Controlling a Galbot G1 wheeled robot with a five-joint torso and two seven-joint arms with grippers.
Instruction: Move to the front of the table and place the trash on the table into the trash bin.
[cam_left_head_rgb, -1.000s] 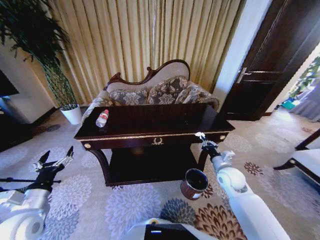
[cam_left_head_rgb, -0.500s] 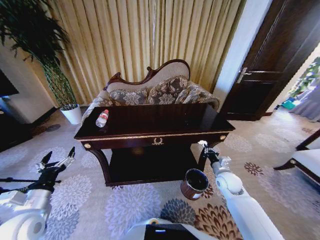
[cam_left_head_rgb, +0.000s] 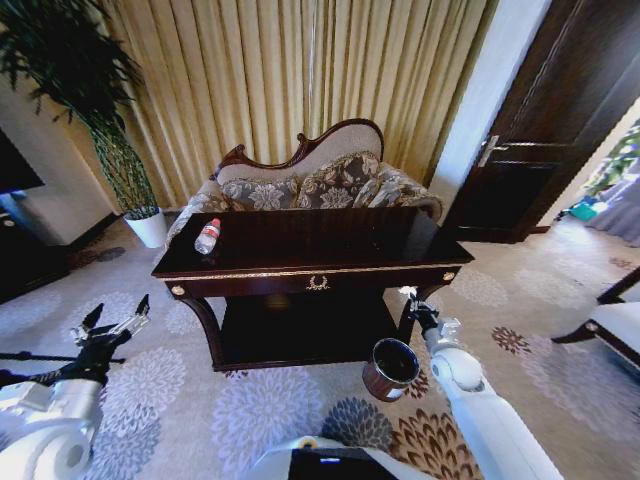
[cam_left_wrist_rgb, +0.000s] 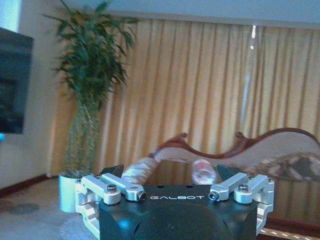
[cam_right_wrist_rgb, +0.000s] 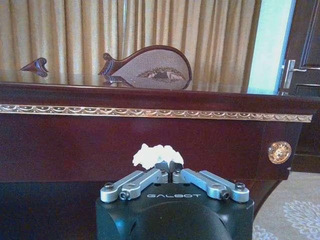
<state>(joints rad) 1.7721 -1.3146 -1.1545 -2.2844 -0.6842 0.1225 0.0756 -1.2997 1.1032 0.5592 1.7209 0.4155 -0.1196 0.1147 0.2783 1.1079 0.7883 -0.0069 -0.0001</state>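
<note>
The dark glossy table (cam_left_head_rgb: 300, 272) stands in front of me. A clear bottle (cam_left_head_rgb: 207, 237) with a red cap lies near its far left corner; the left wrist view shows the bottle (cam_left_wrist_rgb: 202, 171) too. My right gripper (cam_left_head_rgb: 407, 296) hangs by the table's front right leg, just above and behind the reddish-brown trash bin (cam_left_head_rgb: 389, 368) on the carpet. In the right wrist view that gripper (cam_right_wrist_rgb: 172, 170) is shut on a crumpled white paper wad (cam_right_wrist_rgb: 157, 155), facing the table's front rail (cam_right_wrist_rgb: 150, 135). My left gripper (cam_left_head_rgb: 115, 312) waits open, low at the left; its fingers (cam_left_wrist_rgb: 112, 171) are spread with nothing between them.
A patterned sofa (cam_left_head_rgb: 310, 185) stands behind the table against gold curtains. A potted plant in a white pot (cam_left_head_rgb: 147, 228) is at the back left, a dark door (cam_left_head_rgb: 545, 130) at the right, and a chair (cam_left_head_rgb: 615, 320) at the far right edge. Carpet lies open around the bin.
My right gripper has come down along the table's right front, closer to the bin, still holding the paper wad. The view has shifted slightly. The left arm has stayed put.
</note>
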